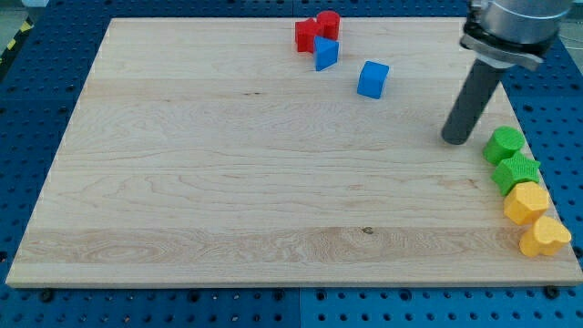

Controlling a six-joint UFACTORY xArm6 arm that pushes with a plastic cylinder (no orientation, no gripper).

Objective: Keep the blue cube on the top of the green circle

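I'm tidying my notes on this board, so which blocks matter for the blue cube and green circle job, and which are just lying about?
For the job: blue cube; green circle; my tip, just to the view's left of the green circle.

Lying about: blue wedge-like block; two red blocks; green star-like block; two yellow blocks.

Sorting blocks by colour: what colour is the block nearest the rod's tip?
Green: the green block just right of my tip, seen in the camera view.

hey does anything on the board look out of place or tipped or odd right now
Nothing looks damaged or tipped. The blue cube sits apart from the green circle, which lies at the board's right edge, and my tip stands between them, touching neither.
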